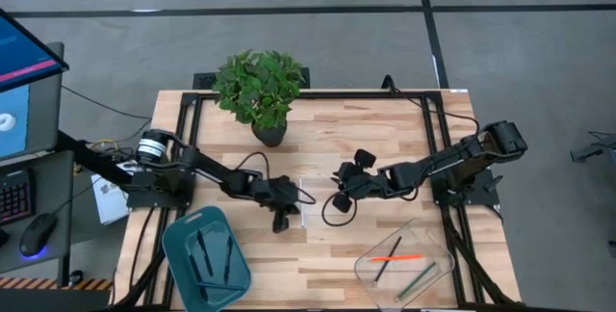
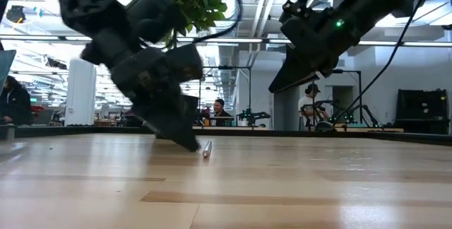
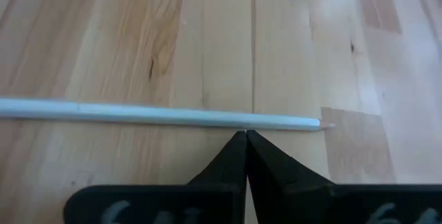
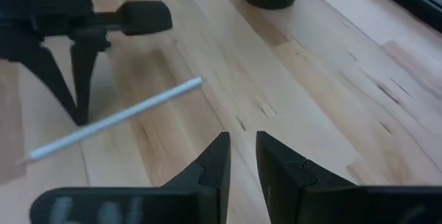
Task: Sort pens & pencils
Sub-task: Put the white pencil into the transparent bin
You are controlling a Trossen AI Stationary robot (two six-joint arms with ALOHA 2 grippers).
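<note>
Potted plant (image 1: 260,89) on wooden table (image 1: 327,264); monitor (image 1: 24,91).

Light wood-plank table (image 1: 318,259), black frame at edges. Potted plant (image 1: 260,91) stood nr far edge, left of ctr. White pencil (image 3: 159,115) lay flat at table ctr. Teal tray (image 1: 183,240) w/ dark pens sat at near left corner. Clear tub (image 1: 438,272) at near right corner held orange-red pen (image 1: 397,256) + 2 darker sticks.

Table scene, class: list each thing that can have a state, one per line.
White pencil: flat on table, unheld.
Left gripper: shut, empty, tips beside the pencil.
Right gripper: slightly open, empty, raised.
Teal bin: holds dark pens.
Clear bin: holds orange, dark and olive sticks.
</note>
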